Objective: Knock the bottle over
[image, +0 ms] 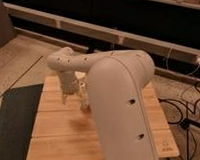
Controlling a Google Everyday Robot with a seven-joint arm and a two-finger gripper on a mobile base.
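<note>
The bottle (82, 88) is a small pale beige shape standing on the wooden table (56, 135), partly hidden by my arm. My gripper (66, 97) hangs from the white wrist just to the bottle's left, close beside it or touching; I cannot tell which. My large white forearm (122, 100) fills the middle of the view and hides the table's middle part.
A thin orange item (85, 107) lies just right of the bottle. A dark mat (14, 123) covers the floor left of the table. Cables (184, 110) lie on the floor at the right. A dark shelf wall (110, 35) runs behind.
</note>
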